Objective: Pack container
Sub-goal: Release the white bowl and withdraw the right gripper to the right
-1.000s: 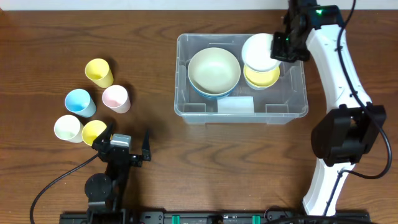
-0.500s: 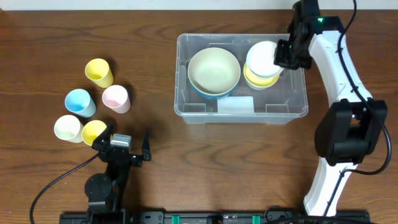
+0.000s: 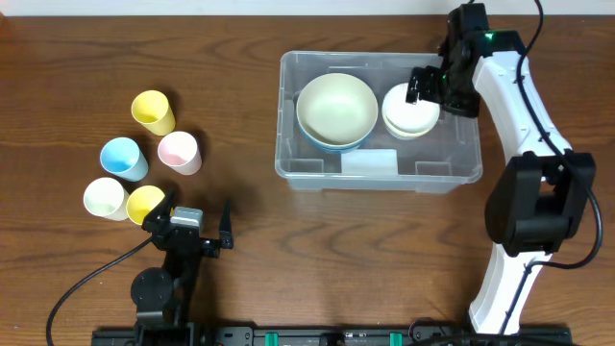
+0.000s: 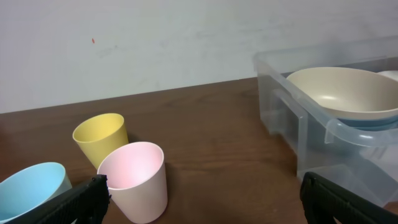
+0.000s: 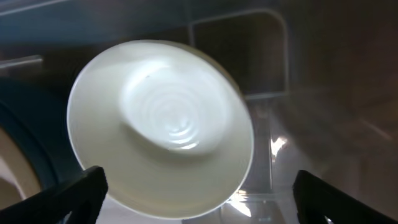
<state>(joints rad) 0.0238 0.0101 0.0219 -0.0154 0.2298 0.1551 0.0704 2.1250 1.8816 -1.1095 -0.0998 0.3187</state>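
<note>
Hovering over the right-hand part of the container, the right hand has its fingers spread wide and grips nothing. Right wrist view: right hand fingertips sit at the two lower corners of the frame, with the white bowl below and between them. Whether they touch the bowl cannot be told.

White bowl lies inside the container toward its right end, on a yellowish bowl of which only a thin edge shows. Just left of it, also inside, a larger cream bowl is nested in a blue bowl; only the blue rim shows. A white label sits by the near wall.

The container stands on the bench, right of centre and toward the far edge. It is clear plastic, so the wood shows through.

Left hand is raised at the near left of the bench, fingers spread, holding nothing. Left wrist view: left hand faces the cups, with the container and cream bowl to the right.

Five cups stand upright in a loose cluster at the left, well apart from the container:
- yellow cup, farthest back
- pink cup
- blue cup
- off-white cup
- second yellow cup, just beside the left hand
</note>
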